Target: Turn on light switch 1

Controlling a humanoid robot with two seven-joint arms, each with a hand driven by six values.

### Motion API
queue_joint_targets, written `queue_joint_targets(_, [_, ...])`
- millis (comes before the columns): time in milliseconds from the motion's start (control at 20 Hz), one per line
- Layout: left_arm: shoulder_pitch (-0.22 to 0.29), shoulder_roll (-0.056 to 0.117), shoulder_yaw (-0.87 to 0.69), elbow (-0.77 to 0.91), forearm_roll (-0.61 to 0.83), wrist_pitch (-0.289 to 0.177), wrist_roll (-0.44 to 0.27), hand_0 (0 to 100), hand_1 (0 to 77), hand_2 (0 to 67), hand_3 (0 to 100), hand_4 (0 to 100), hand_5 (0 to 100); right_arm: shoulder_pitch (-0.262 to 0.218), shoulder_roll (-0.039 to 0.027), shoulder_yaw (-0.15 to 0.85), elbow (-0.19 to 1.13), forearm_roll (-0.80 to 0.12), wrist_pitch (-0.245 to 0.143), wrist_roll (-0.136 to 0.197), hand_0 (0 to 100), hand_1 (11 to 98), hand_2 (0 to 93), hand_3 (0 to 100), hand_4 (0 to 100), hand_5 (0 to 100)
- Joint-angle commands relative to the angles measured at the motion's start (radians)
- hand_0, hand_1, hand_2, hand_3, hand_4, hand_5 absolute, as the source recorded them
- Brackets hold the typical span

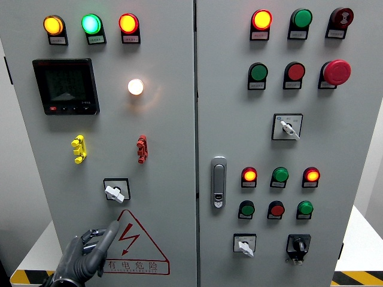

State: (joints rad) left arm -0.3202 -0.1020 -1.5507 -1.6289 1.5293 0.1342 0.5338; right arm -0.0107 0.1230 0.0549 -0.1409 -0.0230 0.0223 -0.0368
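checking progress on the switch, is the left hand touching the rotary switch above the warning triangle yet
Apart. The head view shows the left hand with its fingertip on the warning triangle, bare panel between it and the rotary switch.

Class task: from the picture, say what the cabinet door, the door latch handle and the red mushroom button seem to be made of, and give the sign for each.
Cabinet door: probably painted sheet metal, with a flat, matte grey surface.
Door latch handle: looks like polished or chromed metal, silvery and reflective.
Red mushroom button: likely moulded plastic, smooth, with a soft sheen on the dome.
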Motion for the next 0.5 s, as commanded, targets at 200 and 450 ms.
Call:
queue_joint_targets(200, [0.219, 0.036, 0.090, 0.064, -0.124, 0.001, -0.148, 0, 37.4, 28.8, 71, 92, 88, 0.000, -0.0003, 0.000, 0.000, 0.000, 0.001, 0.000, 0, 19.8, 0.0, 20, 19, 11])
queue_joint_targets(450, [0.300, 0.091, 0.190, 0.360, -0.258, -0.001, -0.423, 0, 30.8, 26.0, 57, 80, 80, 0.000, 0.0012, 0.000, 0.001, 0.000, 0.001, 0.000, 0, 19.8, 0.0, 20, 19, 11])
